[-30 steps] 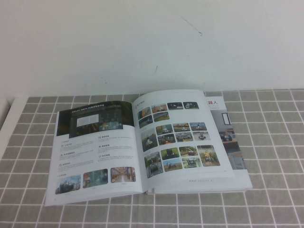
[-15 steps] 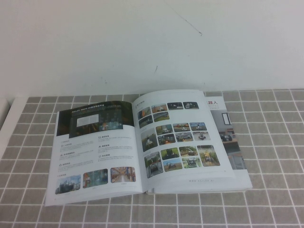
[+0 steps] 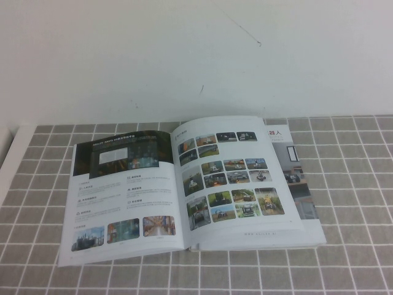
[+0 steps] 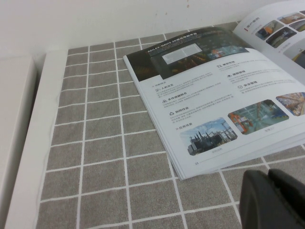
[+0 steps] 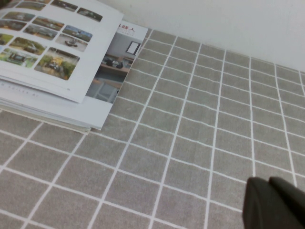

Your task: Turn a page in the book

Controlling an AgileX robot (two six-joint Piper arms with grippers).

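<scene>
Book [image 3: 190, 184] lies open at table centre, the page [image 3: 126, 190] flat at 9 o'clock of the spine, already turned by the look of it. Left gripper [image 4: 274, 200] and right gripper [image 5: 274, 202] hang clear beside it; both are shut

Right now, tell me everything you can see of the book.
The book is a large thin softcover catalogue lying open and flat on the grey tiled table. Its glossy white pages show a dark banner photo on the left and a grid of colour photos on the right. The left gripper and right gripper sit apart from it.
</scene>
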